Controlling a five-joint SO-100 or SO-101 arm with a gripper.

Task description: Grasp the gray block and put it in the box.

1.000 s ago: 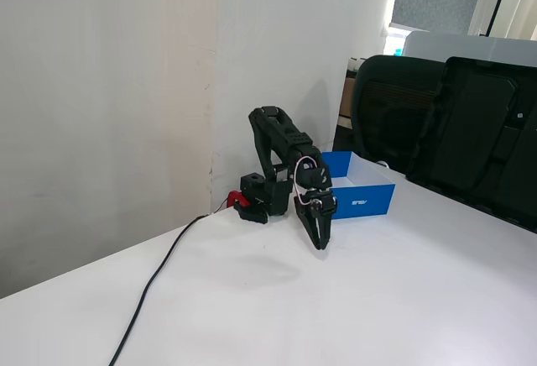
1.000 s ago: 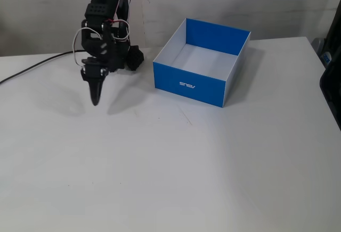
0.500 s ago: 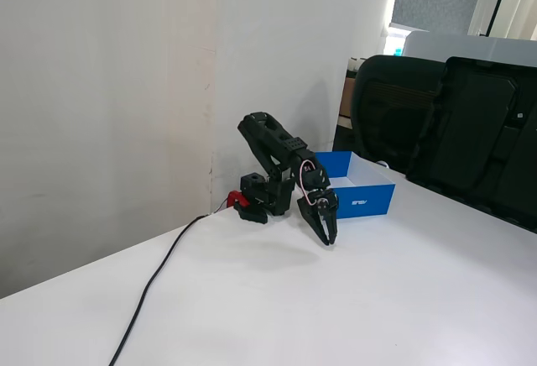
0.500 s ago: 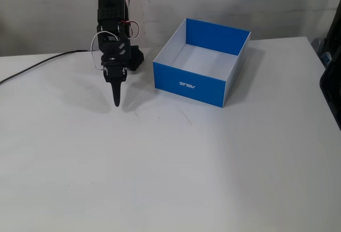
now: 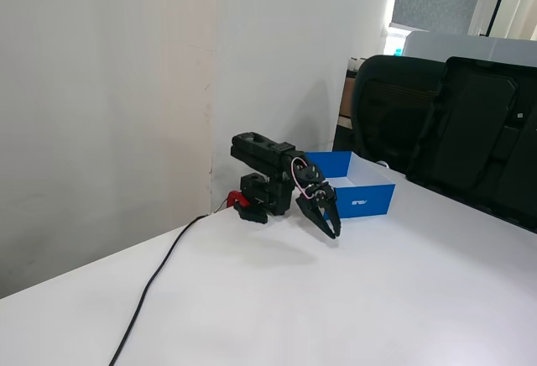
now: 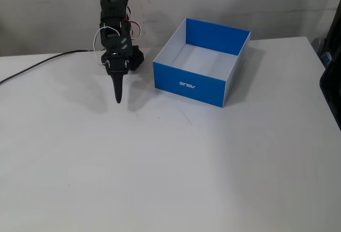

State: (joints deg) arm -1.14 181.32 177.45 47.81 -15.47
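The box [image 6: 209, 90] stands on the white table, blue outside with a white logo and white inside; its interior shows nothing in it. In the side fixed view the box [image 5: 373, 201] lies just behind the arm. The gray block is out of view in both fixed views. My black gripper [image 6: 118, 100] hangs to the left of the box, fingers pressed together into one point that aims down at the table. Seen from the side, the gripper [image 5: 334, 233] hovers slightly above the tabletop, shut with nothing in it.
The arm's base [image 5: 256, 202] with a red clamp sits at the table's back edge against the wall. A black cable [image 5: 159, 274] runs from it across the table to the front left. Black chairs [image 5: 445, 122] stand behind the table.
The arm has folded lower, its upper link now lying nearly level. The gripper has swung toward the box and tilted forward, staying shut.
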